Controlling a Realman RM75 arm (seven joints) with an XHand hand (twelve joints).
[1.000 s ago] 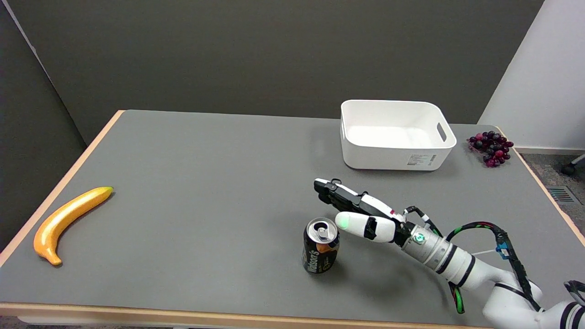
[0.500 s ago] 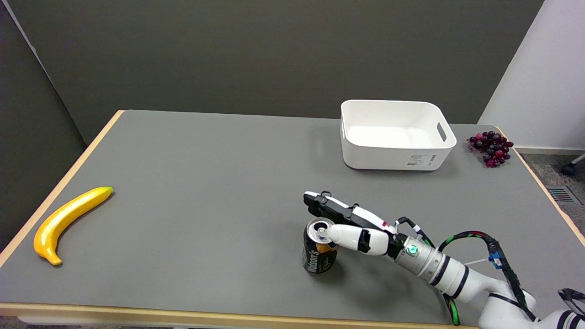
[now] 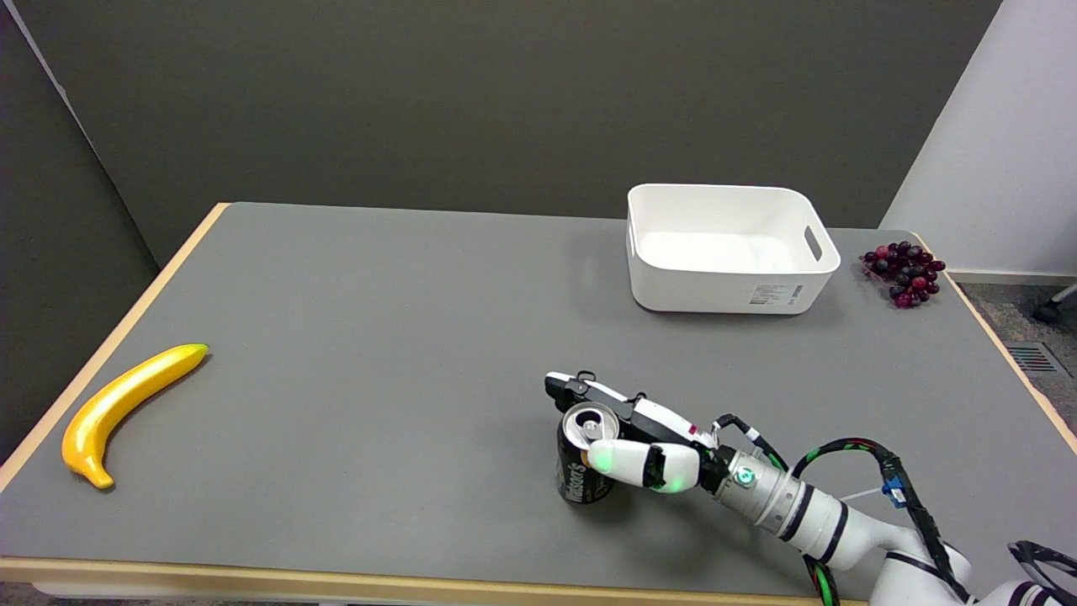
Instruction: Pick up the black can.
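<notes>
Seen from the head camera, the black can (image 3: 585, 456) stood upright on the grey table (image 3: 379, 353), near its front edge and a little right of centre, its silver top facing up. The robot's right hand (image 3: 633, 438) reached in low from the lower right and flanked the can: dark fingers (image 3: 580, 392) ran along the can's far side, level with its rim, while the white thumb (image 3: 618, 459) lay across its near right side, covering part of the label. Whether the fingers pressed on the can or only lay against it could not be told from this angle. The can's base appeared to rest on the table.

A white bin (image 3: 724, 248) sat well behind the hand, toward the far right of the table, its open top showing a bare interior. A bunch of dark red grapes (image 3: 904, 271) lay just to its right, close to the table's right edge. A yellow banana (image 3: 124, 406) lay far off at the left edge, well apart from everything else.
</notes>
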